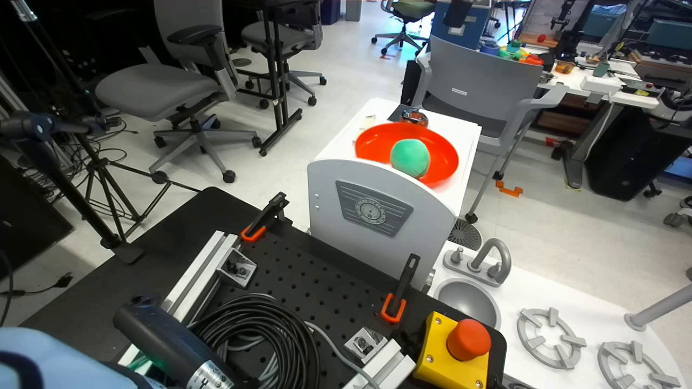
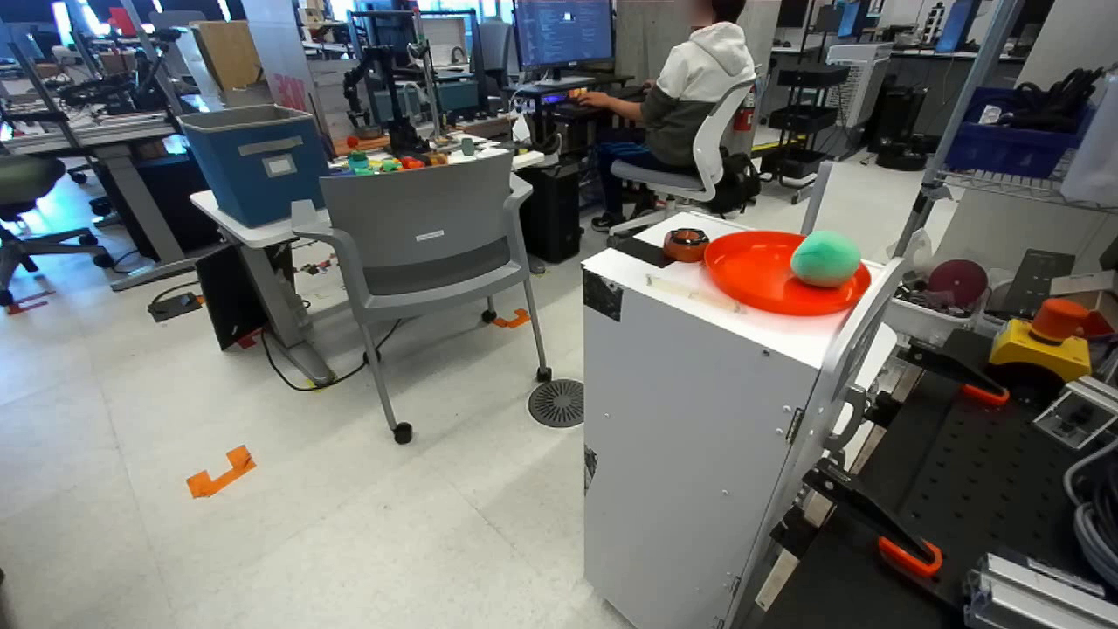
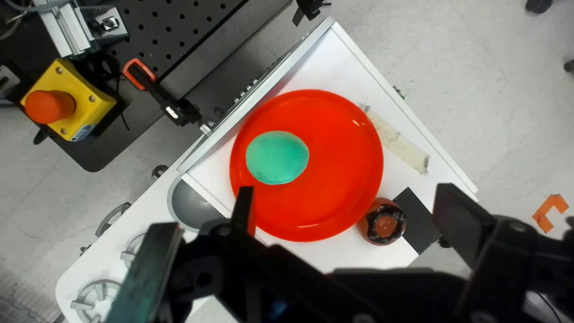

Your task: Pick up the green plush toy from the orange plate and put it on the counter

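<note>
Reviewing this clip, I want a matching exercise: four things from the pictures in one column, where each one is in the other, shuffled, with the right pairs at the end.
Things
1. green plush toy
2. orange plate
3. emergency-stop button
4. gray faucet

Places
A. mounted on a yellow box
B. at the edge of the gray sink basin
C. on the plate, off its center
D. flat on the white cabinet top

Right pairs: 1-C, 2-D, 3-A, 4-B

plush toy (image 3: 277, 157): teal-green | plate (image 3: 334, 170): orange-red | emblem (image 1: 373, 209): grey, striped | box (image 3: 86, 106): yellow
</note>
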### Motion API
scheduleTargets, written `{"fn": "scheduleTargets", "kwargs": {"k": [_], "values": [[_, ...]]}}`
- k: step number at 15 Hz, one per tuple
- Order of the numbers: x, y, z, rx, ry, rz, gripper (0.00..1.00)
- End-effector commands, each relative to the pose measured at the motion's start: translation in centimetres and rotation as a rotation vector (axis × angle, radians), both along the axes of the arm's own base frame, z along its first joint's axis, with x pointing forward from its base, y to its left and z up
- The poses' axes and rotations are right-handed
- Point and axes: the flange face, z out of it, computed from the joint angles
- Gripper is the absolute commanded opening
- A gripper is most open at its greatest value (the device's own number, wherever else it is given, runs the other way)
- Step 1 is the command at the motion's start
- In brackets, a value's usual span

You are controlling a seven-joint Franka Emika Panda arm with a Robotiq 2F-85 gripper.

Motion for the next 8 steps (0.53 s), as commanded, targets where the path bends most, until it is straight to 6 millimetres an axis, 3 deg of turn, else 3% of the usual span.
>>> {"fn": "scheduleTargets", "kwargs": {"k": [1,8], "values": [[0.2,-0.7,0.0,-0.067,0.016,0.006,1.0],[0.5,-1.8,-0.5,-0.168,0.02,-0.052,1.0]]}}
